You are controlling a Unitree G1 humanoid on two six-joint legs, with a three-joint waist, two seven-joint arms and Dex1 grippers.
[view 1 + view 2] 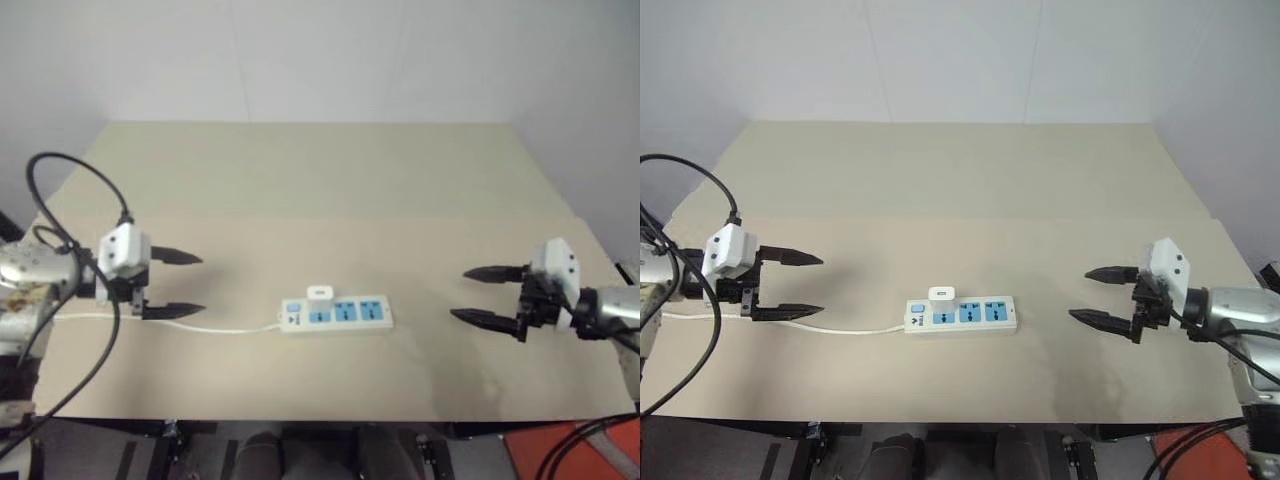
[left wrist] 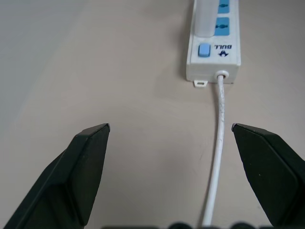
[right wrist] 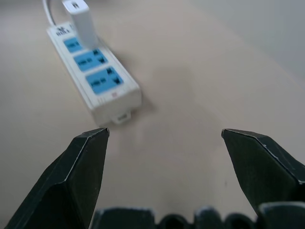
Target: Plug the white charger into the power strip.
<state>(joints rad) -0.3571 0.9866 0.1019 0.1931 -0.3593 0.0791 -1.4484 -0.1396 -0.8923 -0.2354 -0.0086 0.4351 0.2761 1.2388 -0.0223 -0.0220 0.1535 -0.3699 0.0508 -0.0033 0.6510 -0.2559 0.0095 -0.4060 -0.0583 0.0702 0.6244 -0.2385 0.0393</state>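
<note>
A: How many things are on the table (image 1: 300, 180)?

B: Two, not counting the cord. One strip (image 1: 337, 314) lies near the middle of the front half, lengthways from left to right. One charger (image 1: 320, 294) stands upright in it.

A: Where on the strip?

B: At the left end of the socket row, just beside the blue switch (image 2: 204, 50). Two blue socket faces show to its right in the head views.

A: And the cord?

B: One thin white cord (image 2: 217, 152) leaves the strip's left end and runs left across the table, passing under the left gripper.

A: The grippers?

B: Two. The left gripper (image 1: 175, 284) hangs over the left side of the table, pointing right toward the strip, its two black fingers spread wide with nothing between them. The right gripper (image 1: 481, 295) is over the right side, pointing left, fingers likewise spread and empty. Both are well apart from the strip.

A: Anything touching the charger?

B: Only the strip.
</note>
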